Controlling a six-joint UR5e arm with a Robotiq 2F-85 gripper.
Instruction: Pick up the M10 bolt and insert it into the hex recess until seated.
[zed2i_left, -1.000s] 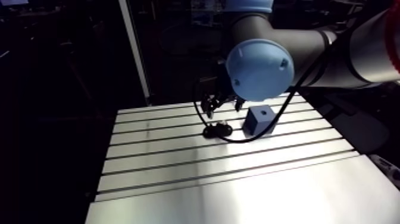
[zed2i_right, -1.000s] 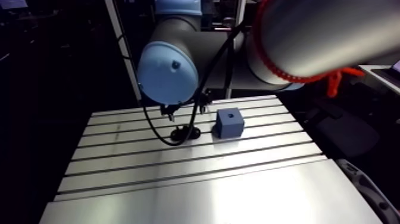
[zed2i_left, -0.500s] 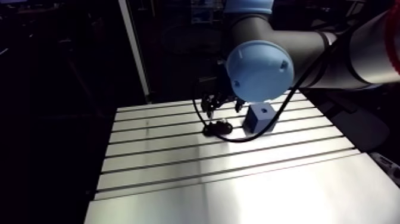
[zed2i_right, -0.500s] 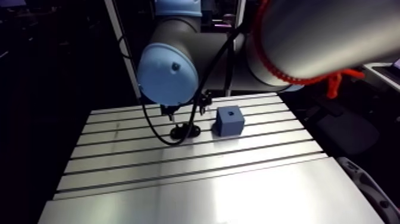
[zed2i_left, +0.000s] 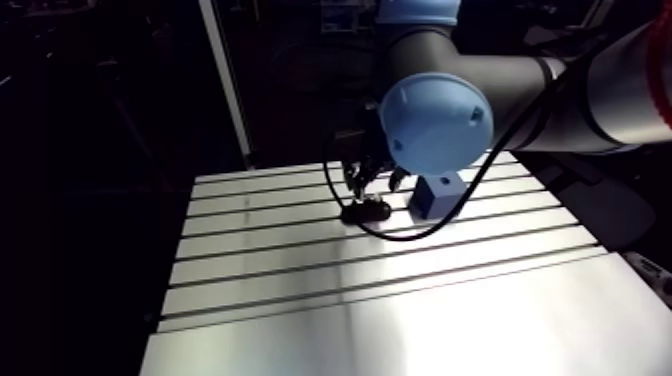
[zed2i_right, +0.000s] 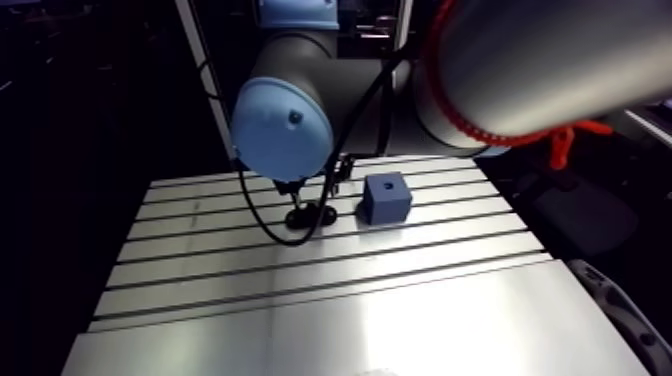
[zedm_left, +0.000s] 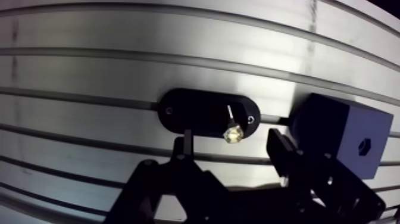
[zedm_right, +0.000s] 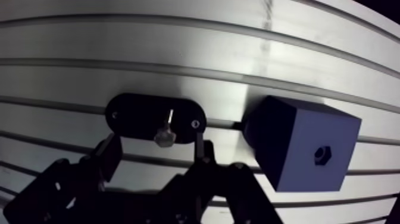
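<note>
hand has dropped lower, spread around upright bolt, bright hex head.

A robotics lab, shown by the slotted aluminium table and the blue-capped industrial arm.

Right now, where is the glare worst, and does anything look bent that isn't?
In the arm view, the slotted aluminium table glares brightest at its near end; in the wrist view, its straight slots look curved, the shiny hex-headed steel bolt glints against the black oval holder, and the blue cube block looks dim, its hex recess readable.
</note>
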